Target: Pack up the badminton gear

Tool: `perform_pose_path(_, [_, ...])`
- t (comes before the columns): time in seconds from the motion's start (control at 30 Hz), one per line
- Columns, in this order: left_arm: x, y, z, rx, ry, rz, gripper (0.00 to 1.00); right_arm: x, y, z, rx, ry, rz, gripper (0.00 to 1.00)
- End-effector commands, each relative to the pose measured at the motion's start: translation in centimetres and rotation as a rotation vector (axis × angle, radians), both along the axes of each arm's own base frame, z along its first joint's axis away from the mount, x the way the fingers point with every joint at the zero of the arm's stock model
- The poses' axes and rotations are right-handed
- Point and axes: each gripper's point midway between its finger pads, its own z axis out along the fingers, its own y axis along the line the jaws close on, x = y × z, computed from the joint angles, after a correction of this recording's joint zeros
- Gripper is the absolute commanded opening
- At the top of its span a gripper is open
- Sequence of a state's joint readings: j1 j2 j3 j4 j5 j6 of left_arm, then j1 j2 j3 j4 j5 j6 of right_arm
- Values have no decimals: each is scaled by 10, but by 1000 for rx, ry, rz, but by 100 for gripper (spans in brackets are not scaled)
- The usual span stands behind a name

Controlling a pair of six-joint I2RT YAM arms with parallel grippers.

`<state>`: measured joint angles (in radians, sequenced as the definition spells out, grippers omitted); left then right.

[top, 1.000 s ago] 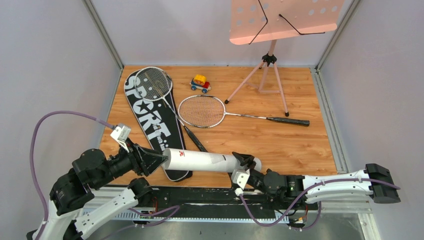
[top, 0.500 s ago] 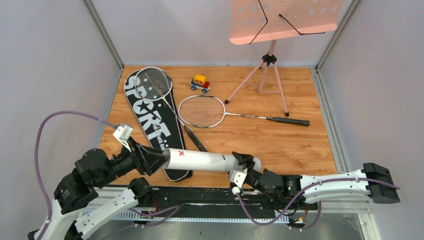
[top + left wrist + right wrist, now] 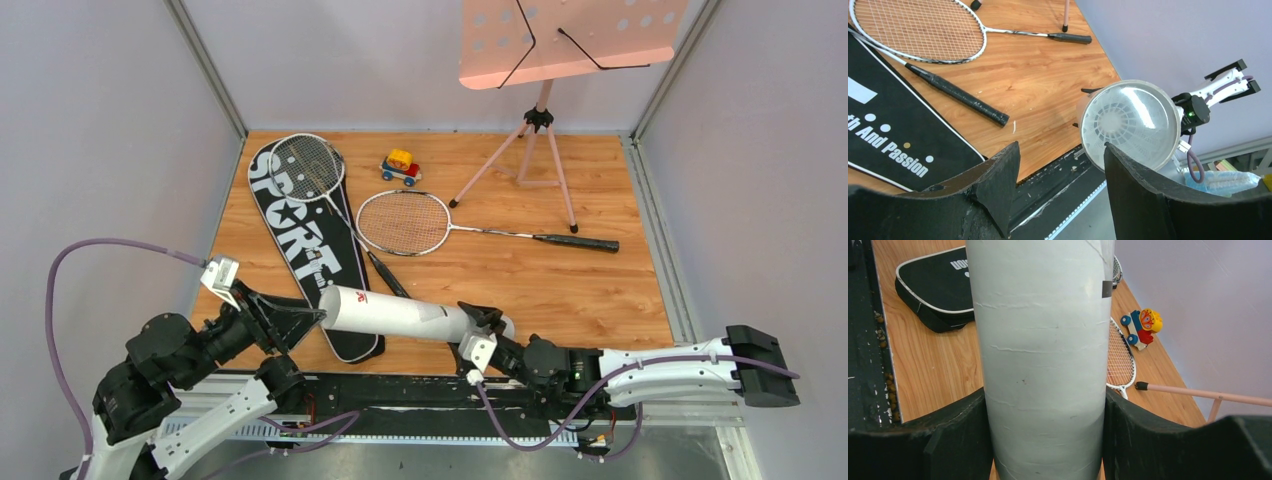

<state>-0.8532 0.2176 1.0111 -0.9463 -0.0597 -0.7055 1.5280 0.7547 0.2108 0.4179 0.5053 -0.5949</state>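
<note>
two black-jointed arms (image 3: 180, 350) with white links, lilac cables (image 3: 48, 310) (black wedge-shaped tool fingers (image 3: 1148, 200))

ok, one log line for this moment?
right hand: shut on white tube | left hand: open at tube's capped end, no grip | black bag: flat on table, one racket on top

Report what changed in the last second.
The left gripper drew back leftward off the capped end of the white tube, fingers open and clear; that end shifted slightly toward the far side. The right gripper stayed shut on the tube. The rackets, bag, toy car and music stand did not move.
</note>
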Motion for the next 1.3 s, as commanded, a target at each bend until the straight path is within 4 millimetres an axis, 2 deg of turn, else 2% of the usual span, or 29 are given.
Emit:
perform_pose_path(0.0, [1, 0, -7, -2, 19, 8, 70, -6, 17, 67, 254, 43, 38, 16])
perform_pose_path(0.13, [1, -10, -11, -10, 27, -22, 71, -9, 26, 66, 246, 56, 58, 16])
perform_pose_path(0.27, [5, -7, -2, -5, -1, -6, 73, -7, 31, 55, 219, 89, 42, 17])
perform_pose_path(0.37, [10, 9, 22, -1, -69, 61, 80, 2, 29, 40, 207, 216, -53, 22])
perform_pose_path(0.5, [31, 45, 50, 41, -149, 267, 87, 11, 30, 20, 162, 391, -159, 24])
perform_pose_path(0.6, [40, 54, 64, 80, -221, 319, 91, 25, 26, 7, 189, 522, -278, 23])
perform_pose_path(0.67, [46, 53, 63, 120, -237, 333, 93, 33, 23, 3, 233, 593, -340, 23])
perform_pose_path(0.73, [53, 51, 55, 172, -232, 343, 95, 46, 17, -3, 314, 689, -434, 22])
perform_pose_path(0.83, [65, 47, 33, 267, -206, 356, 97, 67, -1, -21, 426, 910, -615, 19])
perform_pose_path(0.93, [75, 44, 3, 392, -177, 356, 100, 77, -10, -33, 524, 1068, -702, 19])
perform_pose_path(1.03, [86, 46, -18, 488, -142, 397, 100, 80, -18, -38, 635, 1138, -779, 20])
perform_pose_path(1.07, [89, 45, -25, 510, -138, 394, 100, 81, -24, -42, 687, 1164, -835, 18])
perform_pose_path(1.1, [90, 41, -24, 499, -151, 382, 100, 83, -31, -44, 744, 1182, -890, 15])
perform_pose_path(1.17, [91, 33, -29, 504, -172, 347, 100, 85, -48, -52, 873, 1219, -1019, 16])
perform_pose_path(1.27, [94, 29, -38, 508, -182, 335, 100, 81, -91, -77, 1057, 1249, -1312, 20])
